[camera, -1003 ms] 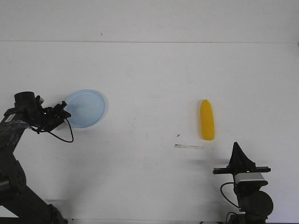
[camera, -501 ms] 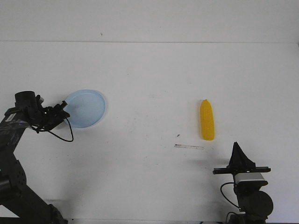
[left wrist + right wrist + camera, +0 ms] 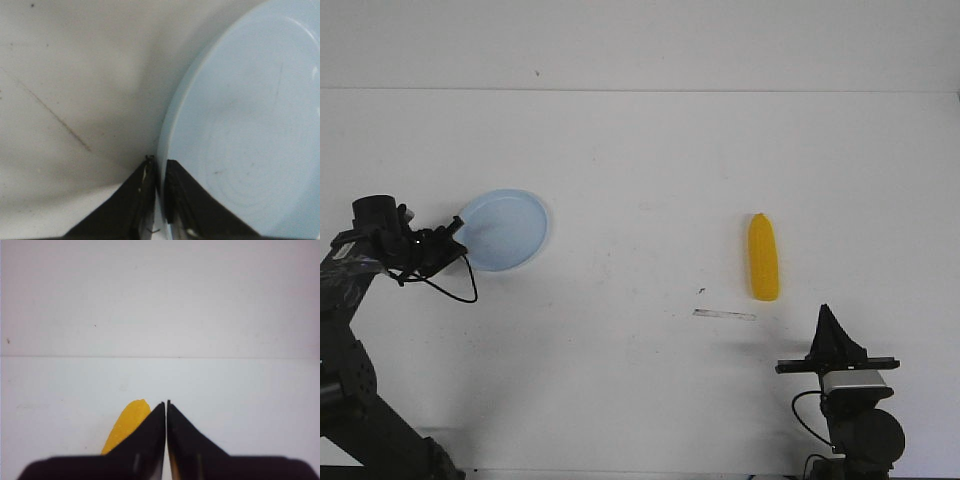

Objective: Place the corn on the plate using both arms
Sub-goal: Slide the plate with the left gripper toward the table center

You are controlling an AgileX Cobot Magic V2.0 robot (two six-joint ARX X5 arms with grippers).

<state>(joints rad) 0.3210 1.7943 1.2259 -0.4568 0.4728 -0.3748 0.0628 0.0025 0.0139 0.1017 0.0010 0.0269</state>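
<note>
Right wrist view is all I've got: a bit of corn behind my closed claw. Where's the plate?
Observer: The plate is on the table's left side, far from the corn, with the left claw at its left edge.
Operator: Has that claw gripped it?
Observer: Yes. In the left wrist view, the fingers are pinched on the plate's rim, one on each side.
Operator: Is my claw touching the corn?
Observer: No. The right claw sits nearer the robot than the corn and to its right, with bare table between them.
Operator: How does the corn lie?
Observer: Lengthwise, its tapered tip pointing away from the robot.
</note>
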